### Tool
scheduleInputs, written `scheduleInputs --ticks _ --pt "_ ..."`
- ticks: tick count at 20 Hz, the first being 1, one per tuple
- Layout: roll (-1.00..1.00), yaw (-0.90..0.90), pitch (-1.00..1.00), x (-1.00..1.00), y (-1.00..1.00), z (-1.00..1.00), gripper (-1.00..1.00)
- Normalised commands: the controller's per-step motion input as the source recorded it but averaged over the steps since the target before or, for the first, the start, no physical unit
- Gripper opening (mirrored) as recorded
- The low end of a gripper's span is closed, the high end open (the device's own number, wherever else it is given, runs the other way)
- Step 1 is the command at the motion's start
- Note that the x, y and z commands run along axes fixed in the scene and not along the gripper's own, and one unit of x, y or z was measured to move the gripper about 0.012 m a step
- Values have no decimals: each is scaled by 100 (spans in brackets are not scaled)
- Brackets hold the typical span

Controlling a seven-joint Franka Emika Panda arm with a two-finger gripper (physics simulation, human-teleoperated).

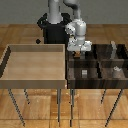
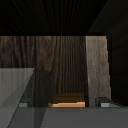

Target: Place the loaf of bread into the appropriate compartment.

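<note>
The loaf of bread (image 2: 68, 100) is a small brown lump in the wrist view, lying between my two fingertips with a gap on each side. My gripper (image 2: 64, 103) is open; the grey fingertips (image 2: 105, 102) stand well apart and do not touch the loaf. In the exterior view, the gripper (image 1: 78, 51) hangs low over the back-left compartment of the dark wooden organizer (image 1: 95, 63), beside the pale tray's right wall. From that view the loaf is a small orange-brown spot just under the hand.
A large pale wood tray (image 1: 35, 80) fills the exterior view's left. The dark organizer has several compartments, some holding small grey blocks (image 1: 85, 73) (image 1: 116, 69). Both stand on thin metal legs. The robot base (image 1: 52, 27) stands behind.
</note>
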Motion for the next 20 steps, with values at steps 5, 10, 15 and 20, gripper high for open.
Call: scheduleInputs --ticks 5,10,15,20 --pt "0 0 0 0 0 -20 -100" --pt "0 0 0 0 0 0 -100" --pt "0 0 0 0 0 0 -100" --pt "0 0 0 0 0 0 100"
